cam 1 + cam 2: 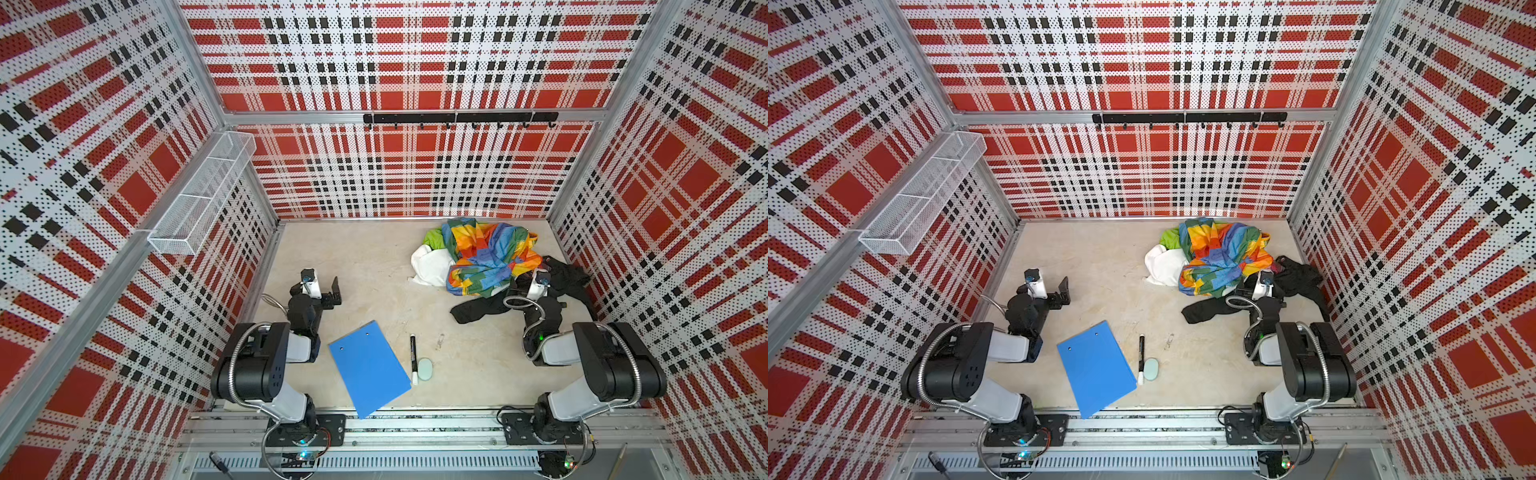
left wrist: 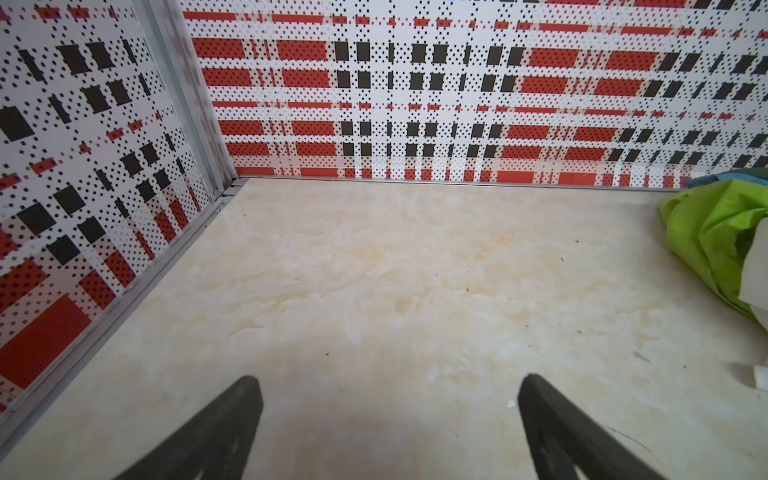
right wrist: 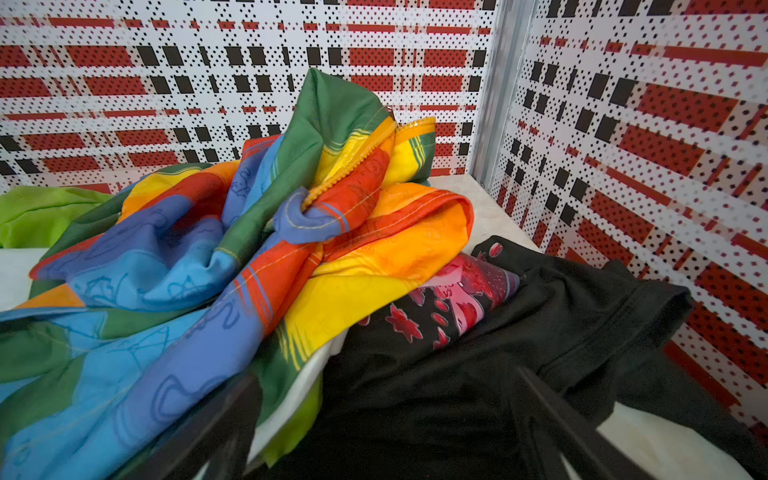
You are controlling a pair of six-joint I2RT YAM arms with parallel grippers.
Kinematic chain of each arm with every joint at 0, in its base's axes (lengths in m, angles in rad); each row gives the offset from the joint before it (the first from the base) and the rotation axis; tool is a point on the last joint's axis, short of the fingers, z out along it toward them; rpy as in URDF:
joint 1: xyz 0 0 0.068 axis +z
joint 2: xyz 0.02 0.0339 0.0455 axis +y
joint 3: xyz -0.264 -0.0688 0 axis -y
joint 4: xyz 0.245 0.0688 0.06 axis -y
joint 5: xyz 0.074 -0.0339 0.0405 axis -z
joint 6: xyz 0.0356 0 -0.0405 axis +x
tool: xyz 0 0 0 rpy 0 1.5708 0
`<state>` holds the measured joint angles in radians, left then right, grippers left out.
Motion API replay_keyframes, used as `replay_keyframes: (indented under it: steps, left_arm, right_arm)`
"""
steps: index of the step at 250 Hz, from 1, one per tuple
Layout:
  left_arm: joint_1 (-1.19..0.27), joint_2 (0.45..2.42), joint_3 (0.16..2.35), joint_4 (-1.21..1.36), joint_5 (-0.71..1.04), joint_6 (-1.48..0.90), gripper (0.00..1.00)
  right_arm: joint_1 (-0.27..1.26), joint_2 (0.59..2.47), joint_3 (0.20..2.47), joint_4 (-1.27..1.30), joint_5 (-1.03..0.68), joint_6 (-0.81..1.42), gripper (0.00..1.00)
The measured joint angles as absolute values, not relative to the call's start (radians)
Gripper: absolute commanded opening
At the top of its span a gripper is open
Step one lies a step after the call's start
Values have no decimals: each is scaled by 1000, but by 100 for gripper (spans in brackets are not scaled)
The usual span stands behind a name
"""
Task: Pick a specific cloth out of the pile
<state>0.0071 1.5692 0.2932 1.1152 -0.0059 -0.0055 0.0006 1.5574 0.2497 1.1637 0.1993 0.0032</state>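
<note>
Black and spread wide, the right gripper (image 3: 388,378) stands released at the bottom of the right wrist view, holding nothing, with the cloth (image 3: 582,316) filling the gap between its jaws; whether the jaws touch the fabric cannot be told through the blur. That black garment spreads over the lower right of the view. Its pink and red printed patch (image 3: 469,291) shows at centre right, tucked under the edge of the rainbow patchwork cloth (image 3: 166,270). In both top views the cloth lies right of centre, along the lower right side of the pile (image 1: 486,253), with one dark end trailing towards the middle of the table (image 1: 374,266). The pile also holds a white cloth (image 1: 432,264) on its left and a lime green cloth (image 1: 434,237) at its upper left. The left gripper (image 2: 388,379) is likewise released and empty, over bare table left of centre, well apart from the pile. Near the bottom centre lie a blue clipboard (image 1: 368,368), a black marker (image 1: 413,359) just to its right and a pale oval disc (image 1: 425,368) just beside the marker.
</note>
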Motion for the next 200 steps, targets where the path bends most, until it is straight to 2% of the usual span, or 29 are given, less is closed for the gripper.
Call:
replay_keyframes:
  steps: [200]
  left_arm:
    - [-15,1569,293,1137,-53,6,99]
  right_arm:
    - [5,1557,250,1164,199,4,100]
